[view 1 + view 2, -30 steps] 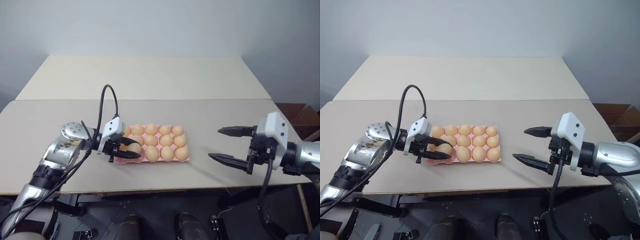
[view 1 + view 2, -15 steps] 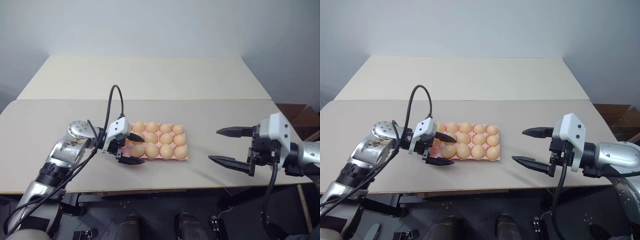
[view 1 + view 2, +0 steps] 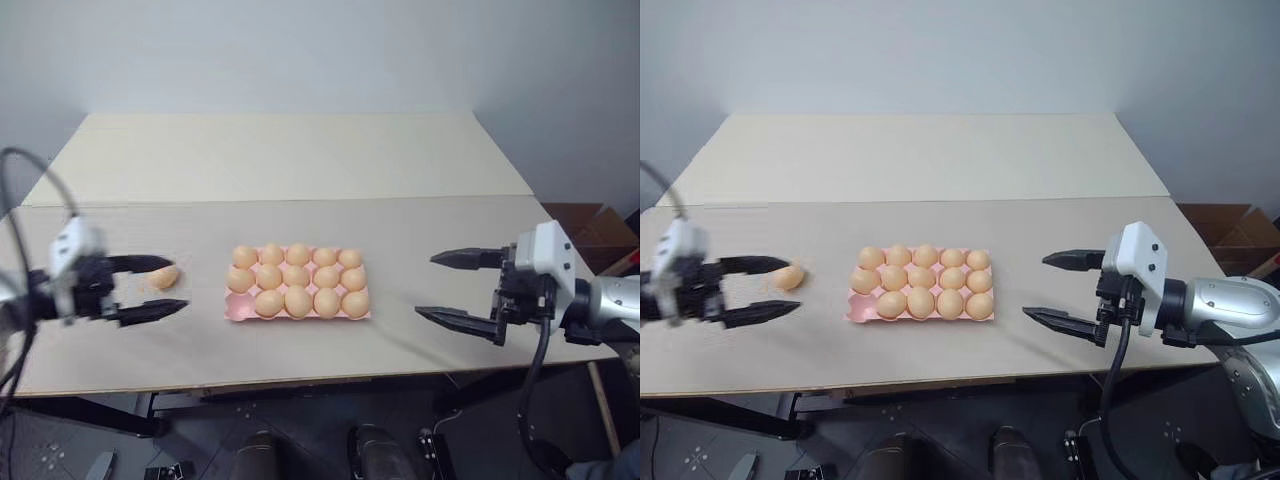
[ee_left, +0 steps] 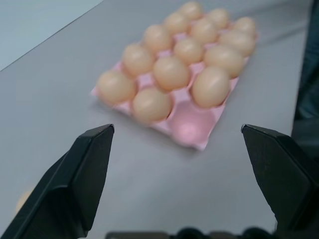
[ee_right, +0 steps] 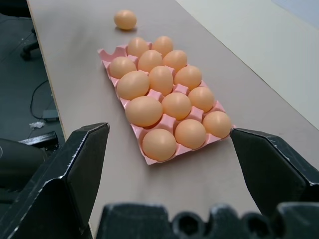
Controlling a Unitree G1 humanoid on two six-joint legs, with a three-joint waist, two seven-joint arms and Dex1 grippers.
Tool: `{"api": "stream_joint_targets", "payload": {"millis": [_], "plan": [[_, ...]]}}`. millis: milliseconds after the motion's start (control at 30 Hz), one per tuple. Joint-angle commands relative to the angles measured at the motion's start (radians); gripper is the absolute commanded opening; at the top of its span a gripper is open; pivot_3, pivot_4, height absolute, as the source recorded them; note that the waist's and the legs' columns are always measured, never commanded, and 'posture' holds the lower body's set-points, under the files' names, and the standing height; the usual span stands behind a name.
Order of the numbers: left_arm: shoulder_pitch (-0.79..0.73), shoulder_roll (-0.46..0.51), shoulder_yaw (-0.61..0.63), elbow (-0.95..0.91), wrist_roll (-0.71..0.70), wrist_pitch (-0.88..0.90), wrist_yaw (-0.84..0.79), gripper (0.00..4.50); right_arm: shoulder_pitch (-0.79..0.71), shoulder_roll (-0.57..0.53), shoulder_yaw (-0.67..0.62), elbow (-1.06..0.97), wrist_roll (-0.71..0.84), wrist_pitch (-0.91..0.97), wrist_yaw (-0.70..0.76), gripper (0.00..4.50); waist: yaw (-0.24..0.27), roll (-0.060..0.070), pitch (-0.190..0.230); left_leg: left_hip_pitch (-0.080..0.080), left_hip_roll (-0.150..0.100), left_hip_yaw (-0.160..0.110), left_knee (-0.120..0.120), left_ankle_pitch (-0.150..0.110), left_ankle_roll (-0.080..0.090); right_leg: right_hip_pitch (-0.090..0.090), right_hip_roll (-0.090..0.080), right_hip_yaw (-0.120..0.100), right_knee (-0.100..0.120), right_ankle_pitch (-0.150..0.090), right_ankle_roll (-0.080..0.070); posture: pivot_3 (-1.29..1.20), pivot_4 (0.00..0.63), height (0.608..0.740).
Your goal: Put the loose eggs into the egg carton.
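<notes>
Where fourteen smooth oval eggs (image 3: 297, 281) fill it, moulded pink carton (image 3: 238, 310); both black-fingered grippers agape, one loose egg (image 3: 163, 277).

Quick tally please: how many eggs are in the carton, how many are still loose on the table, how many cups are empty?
Eggs in the egg carton: 14
Loose eggs on the table: 1, the loose egg to the carton's left, by the left end effector
Empty cups: 1, the empty cup at the near-left corner
Total eggs: 15
</notes>
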Motion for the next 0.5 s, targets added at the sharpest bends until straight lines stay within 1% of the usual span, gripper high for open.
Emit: {"api": "stream_joint_targets", "payload": {"millis": [33,100,167,233,367,500], "plan": [[0.146,-0.013,0.196,-0.077,-0.002,0.018,0.022,4.46,-0.012,-0.006,-0.013,0.006,0.001,-0.036,0.02,4.5,0.003,0.0,0.0,0.001,0.0,0.0,0.0,0.0,0.0,0.001,-0.001,0.0,0.0,0.0,-0.001,0.0,0.15,0.74],[0.237,-0.041,0.257,-0.108,-0.004,0.029,0.04,4.46,-0.017,-0.006,-0.006,0.016,-0.002,-0.041,0.027,4.5,0.008,0.0,0.0,0.0,0.0,0.001,0.0,0.0,0.0,0.001,-0.001,0.0,0.0,-0.003,-0.005,0.0,0.15,0.74],[0.278,-0.081,0.279,-0.151,-0.01,0.049,0.103,4.46,-0.027,-0.004,0.005,0.029,-0.01,-0.045,0.033,4.5,0.016,0.0,0.0,0.001,0.0,0.001,0.0,0.0,0.0,0.001,-0.002,0.0,0.0,-0.004,-0.007,0.0,0.15,0.74],[0.295,-0.104,0.284,-0.183,-0.025,0.072,0.149,4.46,-0.034,-0.004,0.012,0.037,-0.012,-0.046,0.037,4.5,0.026,0.0,0.0,0.001,0.0,0.001,0.0,0.0,0.0,0.001,-0.002,0.0,0.0,-0.004,-0.007,0.0,0.15,0.74],[0.296,-0.156,0.27,-0.237,-0.051,0.12,0.254,4.46,-0.047,-0.01,0.015,0.044,-0.008,-0.043,0.044,4.5,0.027,0.0,0.0,0.001,0.0,0.002,0.0,0.0,0.0,0.001,-0.002,0.0,0.0,-0.004,-0.007,0.0,0.15,0.74],[0.311,-0.167,0.272,-0.266,-0.067,0.154,0.302,4.46,-0.049,-0.016,0.009,0.044,-0.008,-0.04,0.048,4.5,0.024,0.0,0.0,0.0,-0.001,0.002,0.0,-0.001,-0.001,0.001,-0.001,0.0,0.0,-0.002,-0.009,0.0,0.15,0.74]]}}
